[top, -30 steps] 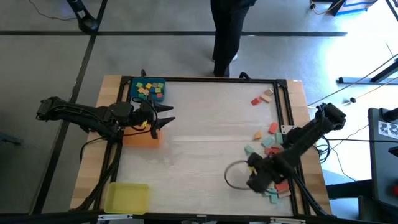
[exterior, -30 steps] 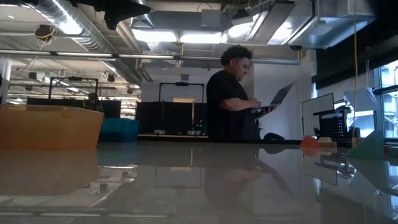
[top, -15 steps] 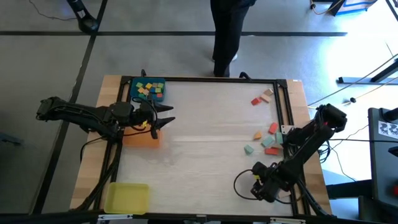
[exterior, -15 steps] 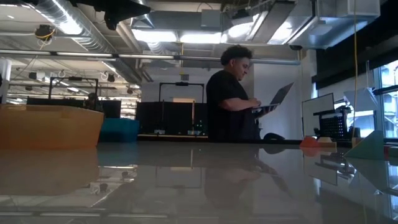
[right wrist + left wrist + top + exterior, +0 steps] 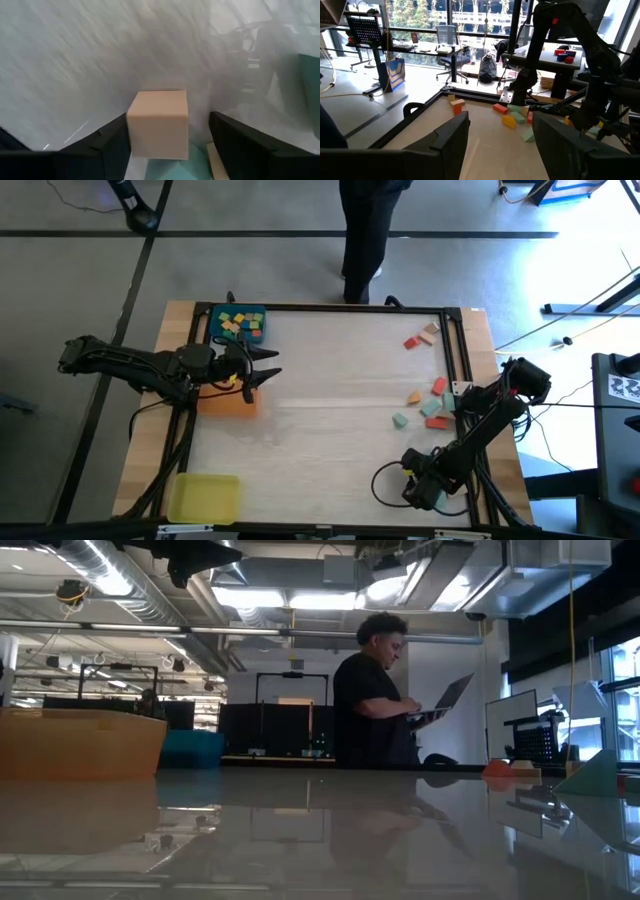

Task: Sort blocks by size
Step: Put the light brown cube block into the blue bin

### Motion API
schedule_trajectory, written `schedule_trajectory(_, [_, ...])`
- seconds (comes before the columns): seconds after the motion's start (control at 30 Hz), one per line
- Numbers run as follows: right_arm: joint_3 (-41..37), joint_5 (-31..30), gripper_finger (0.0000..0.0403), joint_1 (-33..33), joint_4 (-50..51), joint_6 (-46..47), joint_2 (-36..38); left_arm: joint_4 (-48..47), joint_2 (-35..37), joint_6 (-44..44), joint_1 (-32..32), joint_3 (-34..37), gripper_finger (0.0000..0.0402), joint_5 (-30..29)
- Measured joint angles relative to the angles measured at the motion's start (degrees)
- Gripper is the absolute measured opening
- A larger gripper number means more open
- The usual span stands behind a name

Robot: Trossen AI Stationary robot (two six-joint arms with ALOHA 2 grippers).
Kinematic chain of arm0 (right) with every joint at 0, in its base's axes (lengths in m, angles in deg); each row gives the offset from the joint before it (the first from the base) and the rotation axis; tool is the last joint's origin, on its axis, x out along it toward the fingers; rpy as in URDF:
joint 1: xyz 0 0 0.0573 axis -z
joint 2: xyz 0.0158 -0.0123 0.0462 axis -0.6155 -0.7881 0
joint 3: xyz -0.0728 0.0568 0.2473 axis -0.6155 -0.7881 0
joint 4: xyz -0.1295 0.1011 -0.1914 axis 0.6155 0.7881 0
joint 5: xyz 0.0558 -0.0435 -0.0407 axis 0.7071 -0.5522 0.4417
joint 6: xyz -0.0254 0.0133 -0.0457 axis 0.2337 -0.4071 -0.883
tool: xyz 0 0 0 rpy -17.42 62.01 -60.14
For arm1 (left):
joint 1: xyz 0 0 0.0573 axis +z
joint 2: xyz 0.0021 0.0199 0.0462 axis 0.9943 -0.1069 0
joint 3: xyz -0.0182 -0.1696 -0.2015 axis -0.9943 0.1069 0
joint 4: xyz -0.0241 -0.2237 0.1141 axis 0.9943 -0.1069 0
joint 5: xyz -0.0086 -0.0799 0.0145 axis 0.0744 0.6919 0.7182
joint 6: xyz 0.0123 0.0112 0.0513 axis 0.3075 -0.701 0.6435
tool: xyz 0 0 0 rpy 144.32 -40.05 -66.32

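Two grippers spread: left gripper (image 5: pixel 272 366) over orange tray (image 5: pixel 228 402); right gripper (image 5: pixel 412 490) around tan block (image 5: pixel 159 124).

Three square trays sit on the tabletop (image 5: pixel 330 380): one blue tray (image 5: pixel 214 313), one orange tray (image 5: pixel 228 403) just beside it, one yellow tray (image 5: pixel 204 498) well apart from the blue tray. Inside the blue tray lie several small blocks (image 5: pixel 240 324), too crowded to count. Across from the blue tray, two loose blocks (image 5: pixel 420 337) lie together, and nearby about six more (image 5: pixel 428 406). Two robot arms, each with one hand. One person (image 5: pixel 375 690) stands beyond the tabletop.
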Motion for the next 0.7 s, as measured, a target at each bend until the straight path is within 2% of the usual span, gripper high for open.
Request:
schedule_trajectory(0.1, [0.02,-0.53,0.0226,0.0,0.44,-0.01,-0.1,-0.01,0.01,0.0,0.0,0.0,0.0205,0.0])
schedule_trajectory(0.3, [0.09,-0.43,0.0135,0.02,1.88,-1.37,-0.09,-0.05,0.01,0.0,0.0,0.0,0.0205,0.0])
schedule_trajectory(0.5, [2.61,0.89,0.0132,2.9,4.59,-8.95,0.21,-0.03,-0.01,0.0,0.0,0.0,0.0205,0.0])
schedule_trajectory(0.7, [7.94,-5.99,0.0147,10.48,5.39,-26.86,0.6,-0.25,-0.01,0.0,0.0,0.0,0.0205,0.0])
